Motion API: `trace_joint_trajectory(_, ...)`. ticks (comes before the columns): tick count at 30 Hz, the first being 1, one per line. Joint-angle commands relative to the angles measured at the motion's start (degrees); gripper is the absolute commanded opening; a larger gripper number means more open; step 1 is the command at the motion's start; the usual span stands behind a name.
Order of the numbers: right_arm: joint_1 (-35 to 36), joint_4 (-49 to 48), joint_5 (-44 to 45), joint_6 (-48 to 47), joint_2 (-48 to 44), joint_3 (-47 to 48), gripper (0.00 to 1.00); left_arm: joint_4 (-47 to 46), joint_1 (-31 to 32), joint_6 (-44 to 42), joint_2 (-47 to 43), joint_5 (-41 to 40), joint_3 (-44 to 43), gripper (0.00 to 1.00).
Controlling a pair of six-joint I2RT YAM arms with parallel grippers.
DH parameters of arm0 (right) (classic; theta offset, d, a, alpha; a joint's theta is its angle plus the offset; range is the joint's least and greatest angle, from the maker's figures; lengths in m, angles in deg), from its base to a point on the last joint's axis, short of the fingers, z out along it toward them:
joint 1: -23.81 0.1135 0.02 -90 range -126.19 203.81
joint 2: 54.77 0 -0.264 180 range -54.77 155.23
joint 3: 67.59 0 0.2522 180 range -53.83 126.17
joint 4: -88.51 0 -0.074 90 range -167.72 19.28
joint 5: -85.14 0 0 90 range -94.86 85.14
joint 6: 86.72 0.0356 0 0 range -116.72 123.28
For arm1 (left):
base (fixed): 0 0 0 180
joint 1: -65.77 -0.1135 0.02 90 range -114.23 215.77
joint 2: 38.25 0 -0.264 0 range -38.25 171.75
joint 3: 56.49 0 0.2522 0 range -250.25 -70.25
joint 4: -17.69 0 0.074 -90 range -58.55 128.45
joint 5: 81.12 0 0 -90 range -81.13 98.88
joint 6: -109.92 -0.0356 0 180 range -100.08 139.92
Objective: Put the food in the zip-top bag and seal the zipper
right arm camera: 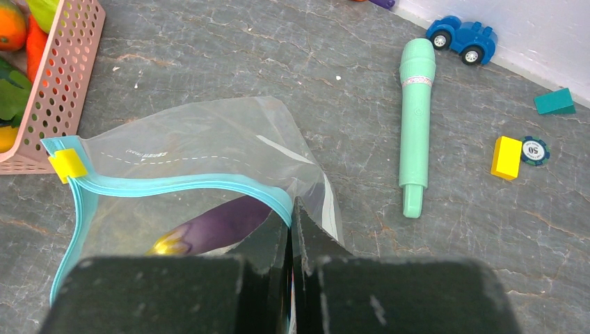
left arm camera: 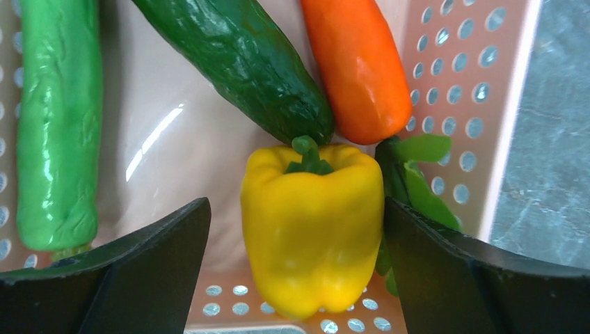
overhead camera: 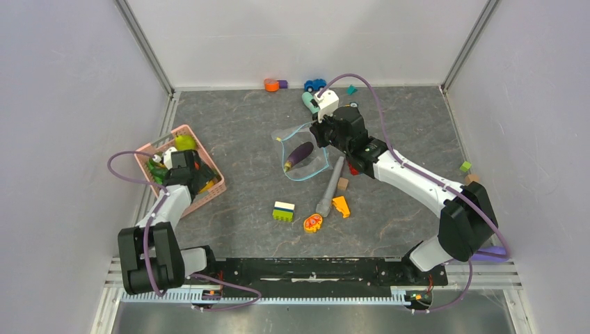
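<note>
Nearer than the zip-top bag [overhead camera: 313, 167], a flat orange-red oval toy [overhead camera: 313, 223], a striped block [overhead camera: 283, 211] and an orange block [overhead camera: 341, 206] are seen on the grey worktop [overhead camera: 236, 125]. A grey stick [overhead camera: 330, 186] and a brown cube [overhead camera: 342, 184] lie just beside the bag's near right corner.

The bag is held up by its rim at mid-worktop with its mouth gaping. A purple eggplant [right arm camera: 222, 226] is seen inside it. The teal zipper [right arm camera: 181, 182] carries a yellow slider [right arm camera: 67, 163]. The right gripper [right arm camera: 292, 216] is set on the bag's rim, its jaws pressed together on the zipper edge. Faint print on the plastic cannot be read.

Left of the bag stands a pink basket [overhead camera: 209, 191]. The left gripper [left arm camera: 296, 229] hangs in it, jaws wide apart on either side of a yellow pepper [left arm camera: 313, 236]. A dark green cucumber [left arm camera: 243, 62] and a carrot [left arm camera: 358, 66] crowd the pepper's stem end, and a pale green vegetable [left arm camera: 56, 125] lies apart from them.

Beyond the bag are found a mint toy microphone [right arm camera: 415, 125], a yellow block [right arm camera: 506, 157], a round chip marked "50" [right arm camera: 535, 149], a teal wedge [right arm camera: 556, 102] and a blue toy car [right arm camera: 463, 38] by the far wall.
</note>
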Motion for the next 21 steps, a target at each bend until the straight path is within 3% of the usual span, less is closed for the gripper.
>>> trace_joint_trajectory(1, 0.1, -1.5, -0.6, -0.8, -1.2, 1.4, 0.04, 0.5, -0.4, 0.8, 2.8, -0.9, -2.2, 0.9)
trace_joint_trajectory(5, 0.1, -1.5, -0.5, -0.8, -1.4, 1.3, 0.04, 0.9, -0.4, 0.8, 3.1, -0.2, -2.6, 0.6)
trace_joint_trajectory(7, 0.1, -1.5, -0.6, -0.9, -1.5, 1.2, 0.04, 1.2, -0.4, 0.7, 1.8, 0.2, -2.6, 0.51)
trace_joint_trajectory(12, 0.1, -1.8, -0.9, -0.8, -1.5, 1.2, 0.04, 6.1, -0.4, 3.5, -5.7, -1.0, -5.6, 0.4)
trace_joint_trajectory(18, 0.1, -1.8, -1.5, -0.6, -1.7, 1.1, 0.04, 14.6, -0.4, 8.8, -16.7, -3.2, -12.4, 0.35)
trace_joint_trajectory(21, 0.2, -1.7, -1.6, -0.6, -1.9, 1.0, 0.04, 16.9, -0.3, 10.5, -21.3, 0.3, -15.4, 0.33)
